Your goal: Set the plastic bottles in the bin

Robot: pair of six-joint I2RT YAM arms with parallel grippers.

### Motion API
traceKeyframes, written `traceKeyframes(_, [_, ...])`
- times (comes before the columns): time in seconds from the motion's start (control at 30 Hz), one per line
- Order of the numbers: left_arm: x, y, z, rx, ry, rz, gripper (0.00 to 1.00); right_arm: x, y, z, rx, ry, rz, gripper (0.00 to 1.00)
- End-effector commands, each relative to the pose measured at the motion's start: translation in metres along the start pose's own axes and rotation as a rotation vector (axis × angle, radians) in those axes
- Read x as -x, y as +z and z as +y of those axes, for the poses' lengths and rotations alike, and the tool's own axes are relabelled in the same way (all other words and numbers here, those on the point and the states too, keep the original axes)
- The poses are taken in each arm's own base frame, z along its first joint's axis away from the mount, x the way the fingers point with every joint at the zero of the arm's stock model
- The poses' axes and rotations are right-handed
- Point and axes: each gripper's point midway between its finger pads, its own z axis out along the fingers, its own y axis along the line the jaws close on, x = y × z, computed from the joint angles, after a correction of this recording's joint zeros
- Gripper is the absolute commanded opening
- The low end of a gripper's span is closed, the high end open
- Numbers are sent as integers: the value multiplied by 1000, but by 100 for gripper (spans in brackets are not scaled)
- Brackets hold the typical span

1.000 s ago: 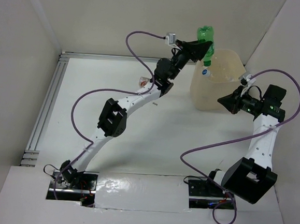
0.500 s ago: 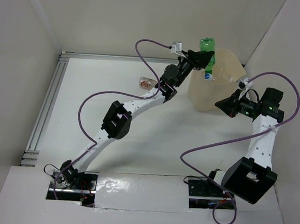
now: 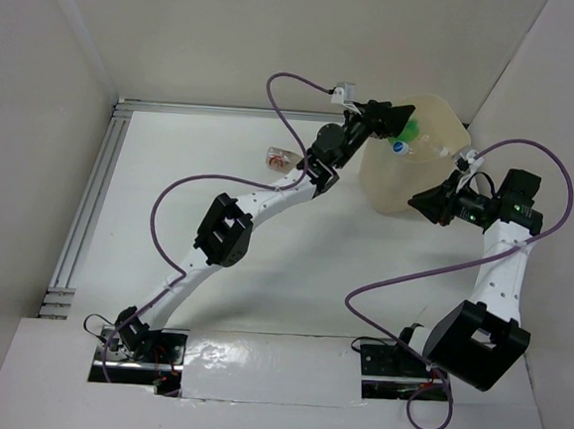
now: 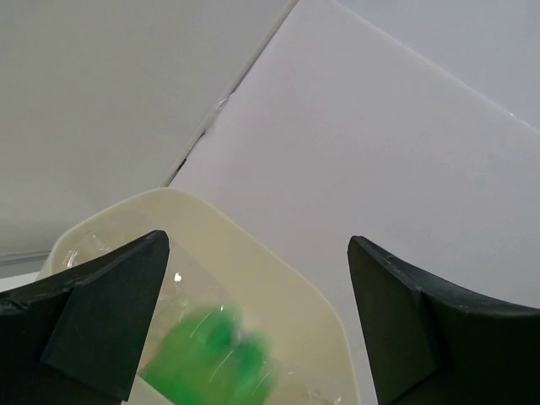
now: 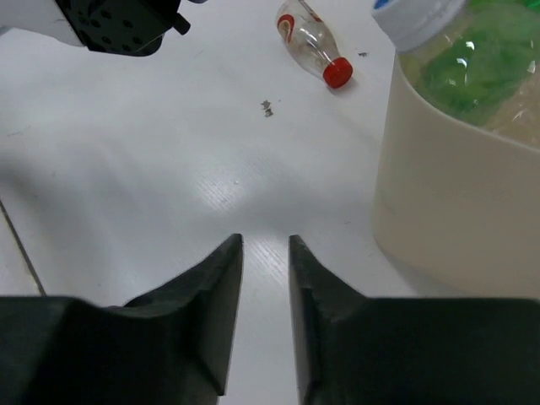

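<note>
Jaws of the left gripper (image 4: 257,246) stand wide apart with nothing between them. Those of the right gripper (image 5: 263,243) are parted by only a narrow slit and also hold nothing.

Three bottles can be counted. One is the green bottle (image 3: 405,142), which lies in the mouth of the bin (image 3: 398,189). The right wrist view shows its green body behind a second, clear bottle, whose pale cap pokes above the rim, while the left wrist view shows it as a green blur below the spread fingers (image 4: 101,312). The third is a small clear bottle (image 3: 278,157) with a red cap, lying on its side on the white table (image 3: 291,284), left of the bin and well apart from it. There is one bin, standing upright at the far right of the table near the corner of the walls.

There are two arms. The left arm (image 3: 226,230) stretches long from its base at the near left, slanting across the table to the far right, with its wrist raised so the gripper hangs over the bin's opening. The right arm (image 3: 496,281) rises from its base and bends at the wrist towards the left, so its gripper points at the table just beside the bin's near wall; whether it touches the bin cannot be told
</note>
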Motion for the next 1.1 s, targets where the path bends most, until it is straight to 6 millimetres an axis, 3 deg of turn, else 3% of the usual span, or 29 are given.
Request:
traceKeyframes(0.0, [58, 8, -60, -128, 53, -102, 100, 5, -3, 9, 14, -13, -22, 37])
traceKeyframes(0.03, [57, 7, -60, -132, 64, -95, 100, 5, -3, 9, 14, -23, -22, 44])
traceKeyframes(0.1, [74, 7, -77, -166, 74, -122, 100, 6, -2, 8, 20, -59, -29, 64])
traceKeyframes(0.23, [99, 5, -102, -225, 102, -169, 100, 11, -6, 10, 29, -185, -22, 89])
traceKeyframes(0.27, [114, 3, -114, -241, 109, -193, 100, 14, -6, 13, 40, -223, -28, 100])
traceKeyframes(0.4, [169, -13, -146, -313, 199, -236, 100, 22, -11, 34, 103, -397, -42, 100])
traceKeyframes(0.43, [159, -23, -122, -287, 243, -182, 100, 25, -7, 36, 127, -458, -56, 100])
traceKeyframes(0.47, [203, -38, -152, -319, 269, -227, 100, 31, -3, 39, 146, -502, -63, 100])
traceKeyframes(0.5, [214, -50, -150, -298, 279, -218, 100, 30, 4, 41, 170, -542, -46, 100])
traceKeyframes(0.53, [227, -60, -130, -230, 298, -196, 100, 27, 12, 42, 185, -535, 13, 100])
traceKeyframes(0.57, [201, -82, -88, -122, 304, -95, 100, 31, 35, 66, 274, -578, 38, 100])
traceKeyframes(0.6, [237, -106, -110, -122, 315, -123, 100, 40, 55, 64, 261, -676, 25, 98])
traceKeyframes(0.63, [240, -124, -96, -68, 324, -96, 100, 35, 70, 58, 197, -700, 105, 87])
traceKeyframes(0.67, [212, -159, -35, 88, 333, 17, 99, 37, 95, 99, 262, -703, 98, 78])
traceKeyframes(0.7, [213, -181, -23, 137, 339, 48, 98, 39, 115, 103, 231, -759, 84, 65])
traceKeyframes(0.73, [234, -205, -35, 152, 367, 39, 96, 38, 129, 97, 155, -777, 139, 37])
traceKeyframes(0.77, [219, -240, 2, 274, 388, 108, 96, 24, 152, 112, 203, -733, 168, 31])
traceKeyframes(0.8, [215, -283, 22, 383, 415, 174, 95, 23, 174, 112, 201, -697, 182, 29])
traceKeyframes(0.83, [224, -290, 9, 380, 416, 168, 94, 39, 176, 106, 155, -724, 153, 29])
traceKeyframes(0.87, [225, -310, 17, 425, 430, 183, 93, 38, 188, 103, 131, -679, 164, 34])
traceKeyframes(0.9, [205, -339, 32, 471, 423, 246, 92, 23, 212, 101, 134, -654, 212, 61])
traceKeyframes(0.93, [198, -361, 40, 515, 418, 293, 92, 39, 227, 94, 84, -653, 182, 78])
traceKeyframes(0.97, [196, -375, 42, 546, 408, 302, 92, 36, 238, 85, 62, -631, 205, 94])
traceKeyframes(1.0, [195, -394, 41, 570, 381, 287, 93, 11, 263, 76, 82, -591, 267, 100])
traceKeyframes(1.03, [192, -405, 43, 592, 365, 293, 95, 28, 274, 65, 62, -581, 254, 100])
traceKeyframes(1.07, [185, -419, 46, 618, 344, 318, 97, 27, 287, 66, 90, -556, 259, 100])
